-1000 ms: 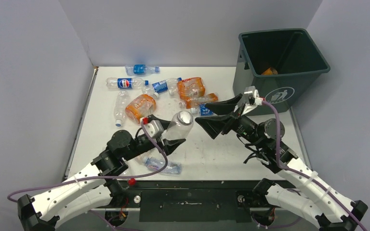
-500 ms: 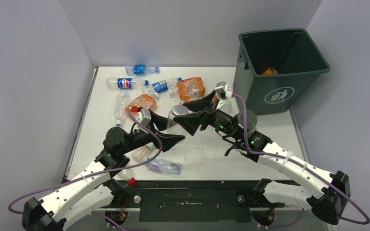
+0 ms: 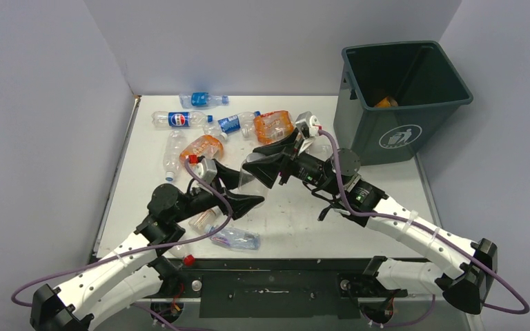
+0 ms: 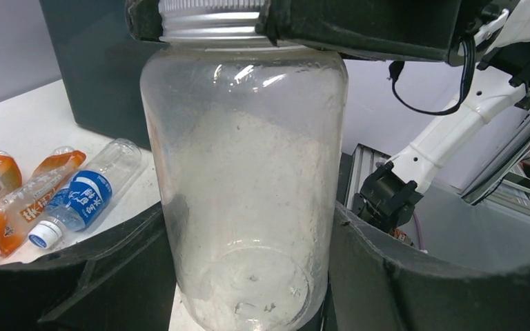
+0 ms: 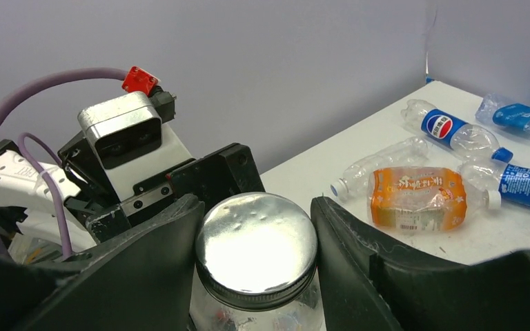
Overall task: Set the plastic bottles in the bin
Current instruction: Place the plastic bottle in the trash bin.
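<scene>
The left gripper's jaws grip the body of a clear jar while the right gripper's jaws are clamped on its silver screw lid.

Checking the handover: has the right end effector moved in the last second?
Yes. The right end effector moved left, away from the bin, onto the lid of the clear jar.

Scattered plastic bottles litter the table (the bin stands far right).
</scene>
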